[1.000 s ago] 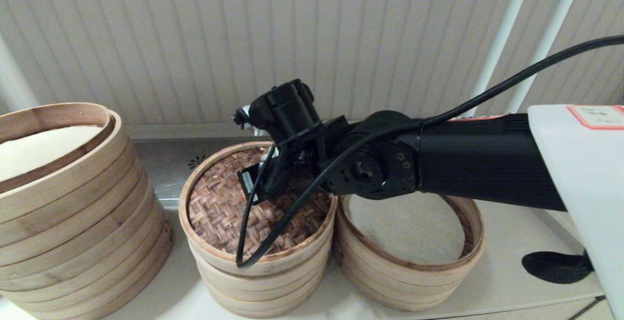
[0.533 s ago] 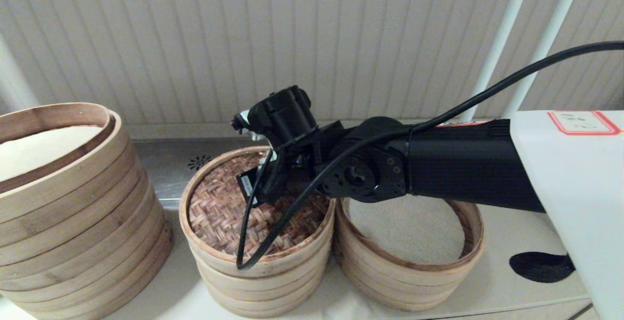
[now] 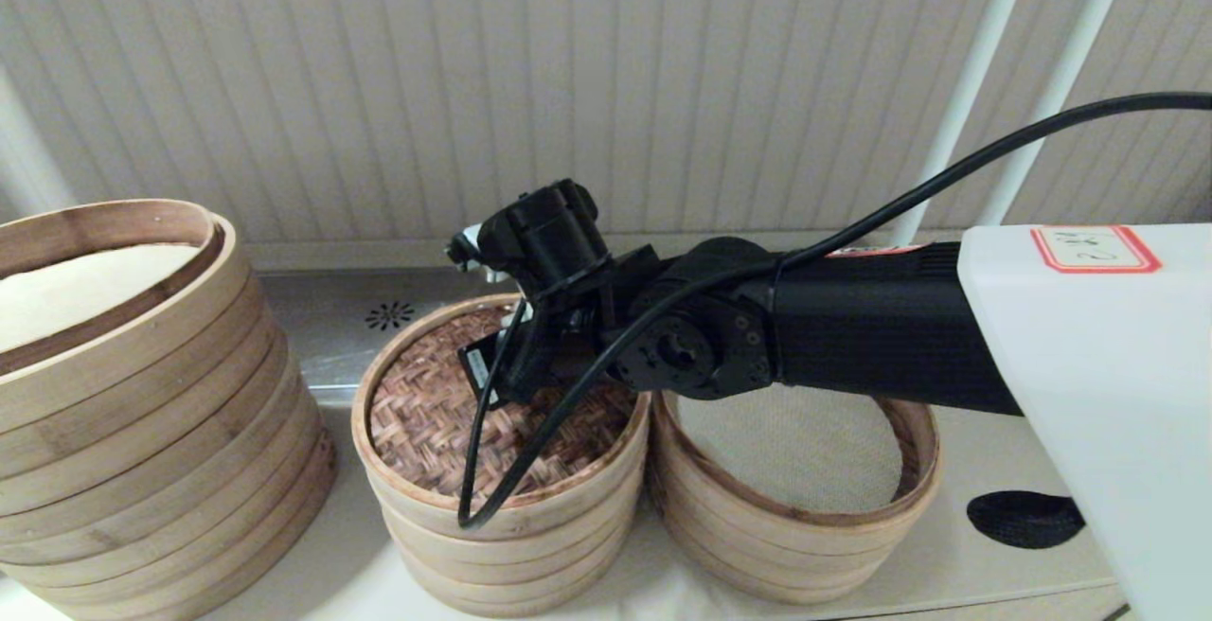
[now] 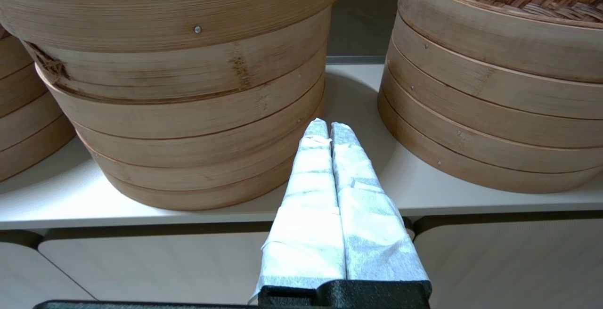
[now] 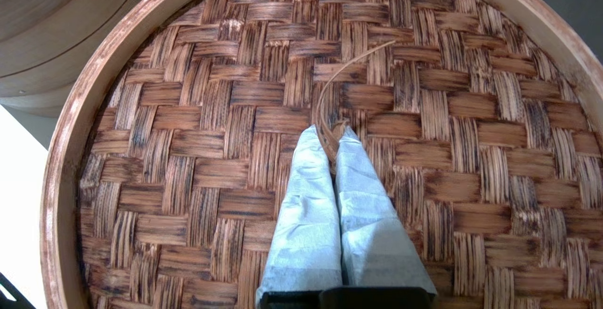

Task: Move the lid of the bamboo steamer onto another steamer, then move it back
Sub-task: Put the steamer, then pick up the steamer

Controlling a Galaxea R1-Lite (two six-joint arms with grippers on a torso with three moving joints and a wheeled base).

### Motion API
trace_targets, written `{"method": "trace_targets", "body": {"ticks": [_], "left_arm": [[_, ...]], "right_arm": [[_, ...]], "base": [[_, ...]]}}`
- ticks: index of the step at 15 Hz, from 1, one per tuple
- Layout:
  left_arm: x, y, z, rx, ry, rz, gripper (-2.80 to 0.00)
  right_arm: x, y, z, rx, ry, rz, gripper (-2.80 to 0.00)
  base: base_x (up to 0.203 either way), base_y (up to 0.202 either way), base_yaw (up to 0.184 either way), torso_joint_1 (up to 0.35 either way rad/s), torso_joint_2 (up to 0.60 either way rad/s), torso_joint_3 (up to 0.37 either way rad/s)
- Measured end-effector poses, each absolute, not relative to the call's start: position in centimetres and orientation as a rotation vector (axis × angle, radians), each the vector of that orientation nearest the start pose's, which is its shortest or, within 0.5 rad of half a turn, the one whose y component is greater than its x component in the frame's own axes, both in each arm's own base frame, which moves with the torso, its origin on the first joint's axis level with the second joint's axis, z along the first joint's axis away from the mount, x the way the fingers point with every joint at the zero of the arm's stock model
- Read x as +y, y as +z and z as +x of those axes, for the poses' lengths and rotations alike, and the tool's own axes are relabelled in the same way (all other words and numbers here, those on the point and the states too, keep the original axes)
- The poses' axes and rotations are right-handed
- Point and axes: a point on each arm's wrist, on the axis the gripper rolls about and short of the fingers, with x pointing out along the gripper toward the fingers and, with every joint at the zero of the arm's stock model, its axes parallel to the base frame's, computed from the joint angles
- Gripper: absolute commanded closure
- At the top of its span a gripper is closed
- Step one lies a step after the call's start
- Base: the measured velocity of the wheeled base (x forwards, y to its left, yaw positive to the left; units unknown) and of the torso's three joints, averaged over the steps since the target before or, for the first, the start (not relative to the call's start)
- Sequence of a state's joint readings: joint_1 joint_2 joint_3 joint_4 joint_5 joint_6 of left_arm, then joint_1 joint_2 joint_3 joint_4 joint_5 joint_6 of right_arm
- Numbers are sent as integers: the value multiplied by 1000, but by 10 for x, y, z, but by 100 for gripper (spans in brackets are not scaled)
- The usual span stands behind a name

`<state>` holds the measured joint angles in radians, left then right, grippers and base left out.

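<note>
The right gripper (image 5: 330, 134) jaws pinch the bamboo steamer lid's (image 5: 198, 158) loop handle (image 5: 325, 87), apparently seated; open and let go.

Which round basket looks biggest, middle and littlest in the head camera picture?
1. The tall steamer, on the left, looks biggest.
2. The cloth-lined steamer.
3. The steamer wearing the woven lid, where the right gripper is.
The last two look close.

Pale counter (image 3: 956, 564), three bamboo steamers (image 3: 502, 545) side by side on it
</note>
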<state>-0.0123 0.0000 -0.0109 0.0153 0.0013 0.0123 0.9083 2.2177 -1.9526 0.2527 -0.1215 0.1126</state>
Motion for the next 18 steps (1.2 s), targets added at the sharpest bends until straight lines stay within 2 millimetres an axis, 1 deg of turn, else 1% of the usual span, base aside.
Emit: {"method": "trace_targets", "body": {"ticks": [2, 3, 9, 10, 12, 15, 16, 18], "left_arm": [[0, 77, -24, 4, -11, 12, 0], [0, 77, -24, 4, -11, 12, 0], [0, 77, -24, 4, -11, 12, 0], [0, 77, -24, 4, -11, 12, 0], [0, 77, -24, 4, -11, 12, 0], [0, 77, -24, 4, -11, 12, 0], [0, 77, -24, 4, -11, 12, 0], [0, 77, -24, 4, -11, 12, 0]], "right_arm": [[360, 215, 284, 503, 740, -157, 0], [360, 215, 284, 504, 740, -158, -280], [359, 220, 281, 495, 740, -147, -280], [357, 225, 279, 487, 741, -141, -280], [349, 242, 273, 459, 740, -124, -280], [325, 274, 262, 408, 718, -88, -280], [313, 284, 259, 391, 695, -77, 0], [287, 300, 252, 369, 649, -62, 0]], "base": [[0, 0, 0, 0, 0, 0], [0, 0, 0, 0, 0, 0], [0, 0, 0, 0, 0, 0], [0, 0, 0, 0, 0, 0], [0, 0, 0, 0, 0, 0], [0, 0, 0, 0, 0, 0], [0, 0, 0, 0, 0, 0], [0, 0, 0, 0, 0, 0]]}}
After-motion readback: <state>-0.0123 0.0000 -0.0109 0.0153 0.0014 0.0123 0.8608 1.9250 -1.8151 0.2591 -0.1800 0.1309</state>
